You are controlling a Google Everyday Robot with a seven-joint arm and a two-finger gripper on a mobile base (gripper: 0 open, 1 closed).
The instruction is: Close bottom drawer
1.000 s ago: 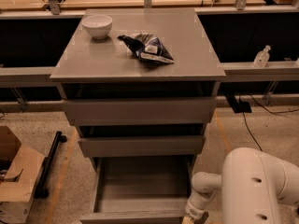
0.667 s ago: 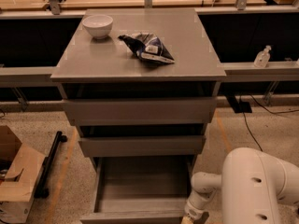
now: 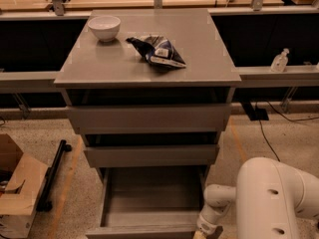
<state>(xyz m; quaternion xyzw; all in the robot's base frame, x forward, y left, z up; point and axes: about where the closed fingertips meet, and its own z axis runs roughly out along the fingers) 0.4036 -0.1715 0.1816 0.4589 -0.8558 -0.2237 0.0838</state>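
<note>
The bottom drawer point(image 3: 149, 198) of the grey cabinet stands pulled out toward me, its plain grey box interior showing and its flat front point(image 3: 142, 231) at the frame's lower edge. Above it sit the wider middle drawer point(image 3: 151, 156) and the widest top drawer point(image 3: 149, 117), both pushed in. My white arm point(image 3: 269, 198) comes in from the lower right. Its wrist point(image 3: 213, 218) hangs beside the open drawer's right front corner. The gripper is at the frame's bottom edge and partly cut off.
A white bowl point(image 3: 104, 27) and a dark chip bag point(image 3: 158, 51) lie on the cabinet top point(image 3: 209, 59). A cardboard box point(image 3: 15, 188) and a black bar point(image 3: 54, 173) lie on the floor at left. A bottle point(image 3: 279, 60) stands on the right ledge. Cables run on the floor at right.
</note>
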